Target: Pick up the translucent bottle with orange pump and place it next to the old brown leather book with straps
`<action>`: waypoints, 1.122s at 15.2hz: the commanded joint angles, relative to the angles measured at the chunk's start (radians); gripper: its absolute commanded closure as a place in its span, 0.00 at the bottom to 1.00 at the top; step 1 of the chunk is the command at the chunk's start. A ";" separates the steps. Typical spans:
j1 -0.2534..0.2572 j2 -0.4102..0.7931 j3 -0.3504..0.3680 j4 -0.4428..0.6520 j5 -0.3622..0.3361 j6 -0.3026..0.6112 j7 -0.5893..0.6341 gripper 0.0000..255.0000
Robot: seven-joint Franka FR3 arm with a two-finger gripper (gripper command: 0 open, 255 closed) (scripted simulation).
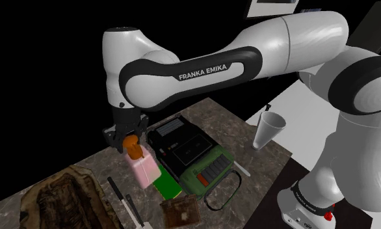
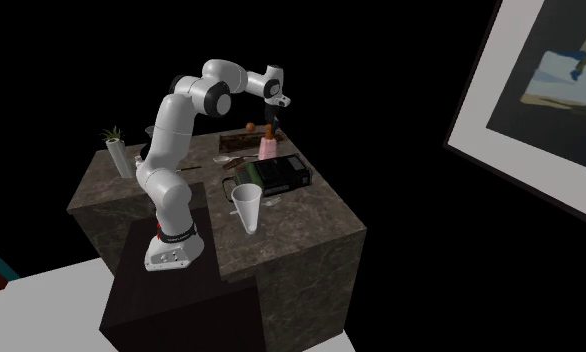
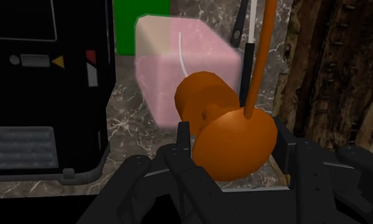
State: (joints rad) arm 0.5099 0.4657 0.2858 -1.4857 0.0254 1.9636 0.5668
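Translucent pink boxy bottle [image 3: 179, 67] clasped in claw [image 3: 233, 133]

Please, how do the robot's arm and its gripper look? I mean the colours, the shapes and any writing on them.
The arm is made of glossy white, rounded segments joined by dark bands. One dark band carries the white lettering FRANKA EMIKA. Near the foot is a black ring with small print. The gripper is all black, with two blocky fingers.

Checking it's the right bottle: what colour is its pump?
Orange pump, clearest in the wrist view.
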 commanded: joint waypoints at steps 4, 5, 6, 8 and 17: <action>0.000 0.001 0.000 -0.003 0.000 -0.001 0.000 0.00; 0.000 0.001 0.000 -0.003 0.000 -0.001 0.000 0.00; 0.000 0.001 0.000 -0.003 0.000 -0.001 0.000 0.00; -0.002 -0.006 0.000 0.020 0.001 -0.031 -0.001 0.00; -0.007 -0.021 0.001 0.092 0.004 -0.117 -0.002 0.00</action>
State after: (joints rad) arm 0.5028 0.4449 0.2863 -1.3946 0.0298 1.8473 0.5648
